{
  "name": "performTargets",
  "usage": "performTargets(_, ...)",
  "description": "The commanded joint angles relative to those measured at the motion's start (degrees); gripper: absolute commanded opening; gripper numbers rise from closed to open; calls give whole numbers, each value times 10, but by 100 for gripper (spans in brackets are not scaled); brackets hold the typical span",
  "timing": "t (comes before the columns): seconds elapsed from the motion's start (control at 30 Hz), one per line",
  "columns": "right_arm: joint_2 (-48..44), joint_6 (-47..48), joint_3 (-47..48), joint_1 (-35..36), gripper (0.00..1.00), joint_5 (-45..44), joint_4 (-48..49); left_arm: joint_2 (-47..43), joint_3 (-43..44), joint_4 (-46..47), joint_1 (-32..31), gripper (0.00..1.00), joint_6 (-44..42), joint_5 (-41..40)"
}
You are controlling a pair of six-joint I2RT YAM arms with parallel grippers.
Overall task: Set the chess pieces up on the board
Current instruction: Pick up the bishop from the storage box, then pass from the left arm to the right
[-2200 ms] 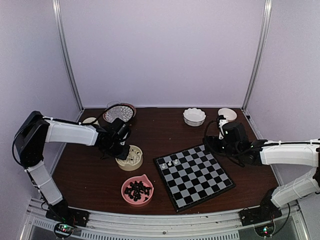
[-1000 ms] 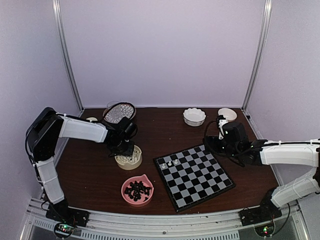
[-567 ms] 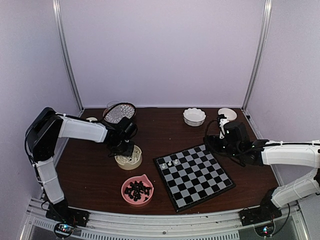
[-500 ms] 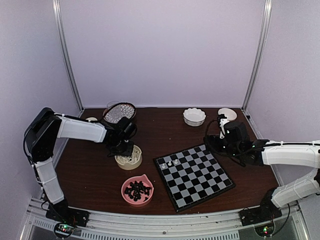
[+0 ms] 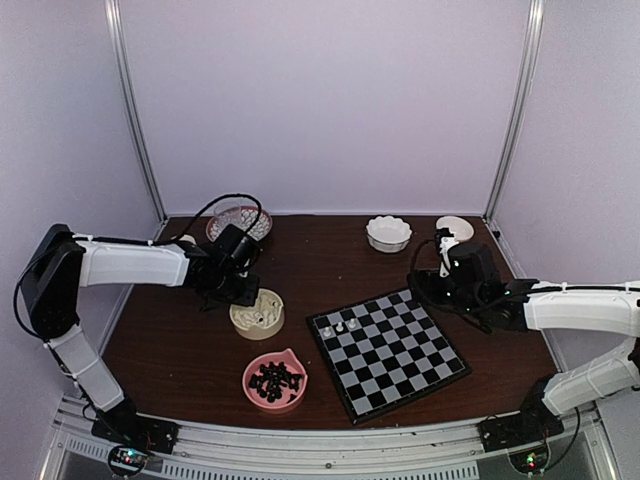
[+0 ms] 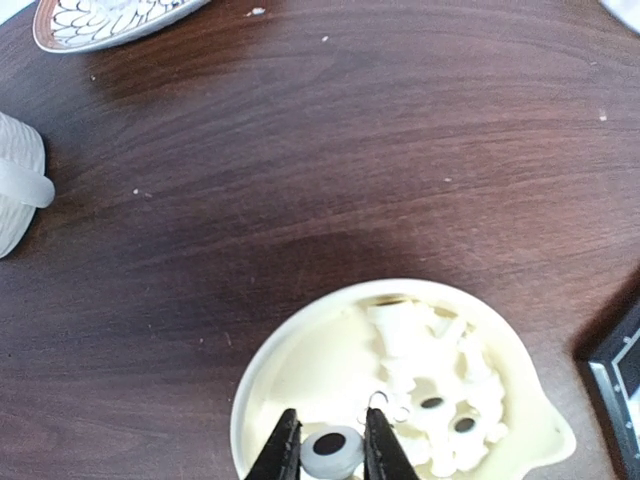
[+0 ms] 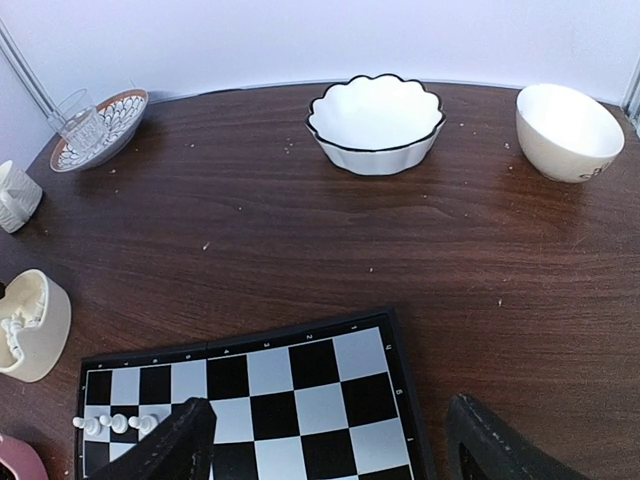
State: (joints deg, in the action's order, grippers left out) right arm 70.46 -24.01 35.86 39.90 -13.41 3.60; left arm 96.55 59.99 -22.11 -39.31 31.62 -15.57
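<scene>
One white chessman (image 6: 331, 453) was clamped by its round base between the fingers of the left pincer (image 6: 331, 418). It was held just over the cream bowl (image 6: 285, 345), where the other white chess pieces (image 6: 430, 395) lay in a heap. Three more white pieces (image 5: 338, 326) stood in a row at the far-left edge of the board (image 5: 400, 360), which lay on the dark wooden counter (image 5: 330, 260) to the right of this bowl. A pink bowl (image 5: 252, 366) with black pieces (image 5: 274, 381) sat near the board's left corner. The right pincer (image 7: 330, 415) hovered over the board's far side, released and wide, gripping nothing. Beyond it stood a scalloped white bowl (image 7: 376, 120) and a plain cream bowl (image 7: 566, 130).
</scene>
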Motion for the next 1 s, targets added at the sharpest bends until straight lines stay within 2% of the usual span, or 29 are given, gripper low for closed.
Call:
performTargets(0.0,-8,14,9,5,82,32,2,-46,-23,51,3,5,-12,46)
performTargets(0.17,-14,41,6,18,82,103,35,-88,-65,115,3,5,-7,110)
performTargets(0.43,2,75,10,68,80,158,86,-117,-93,182,3,5,15,192)
performTargets(0.57,0,84,11,88,79,163,97,-124,-99,206,3,6,55,224)
performTargets(0.73,-6,80,9,105,79,164,108,-120,-86,205,2,6,119,251)
performTargets(0.97,-4,74,8,120,79,167,113,-106,-74,239,-34,7,202,224)
